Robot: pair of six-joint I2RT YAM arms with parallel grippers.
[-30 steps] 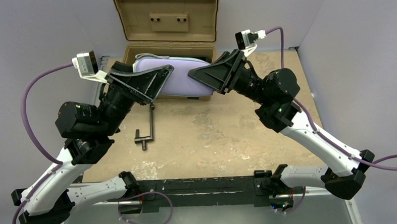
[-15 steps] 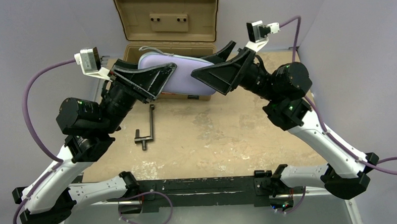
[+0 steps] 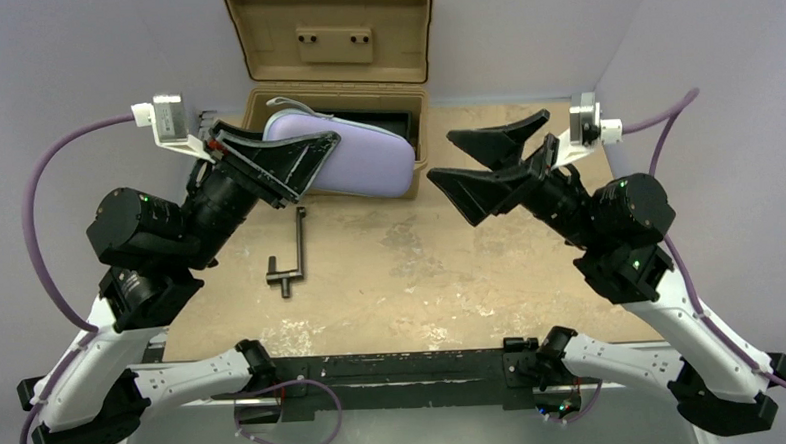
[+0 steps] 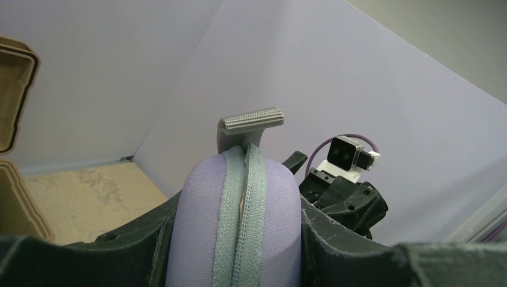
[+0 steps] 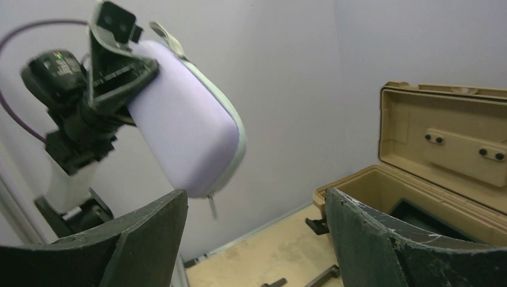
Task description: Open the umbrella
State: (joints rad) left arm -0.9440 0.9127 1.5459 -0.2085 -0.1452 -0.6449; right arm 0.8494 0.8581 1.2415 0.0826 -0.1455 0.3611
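The umbrella is not in view. My left gripper (image 3: 316,145) is shut on one end of a lavender-grey oblong hard case (image 3: 361,158) and holds it in the air in front of the toolbox. In the left wrist view the case (image 4: 197,227) fills the space between the jaws, its grey-green zipper seam slightly parted. My right gripper (image 3: 466,159) is open and empty, to the right of the case and apart from it. The right wrist view shows the case (image 5: 185,125) hanging from the left gripper, with a zipper pull dangling below it.
An open tan plastic toolbox (image 3: 331,45) stands at the back of the table, lid up, with a black tray inside. A dark metal clamp-like tool (image 3: 290,251) lies on the worn tan tabletop (image 3: 421,271). Lavender walls close in on both sides.
My right gripper let go of the case's right end and drew back to the right, jaws open. My left gripper still holds the case, which shifted slightly left.
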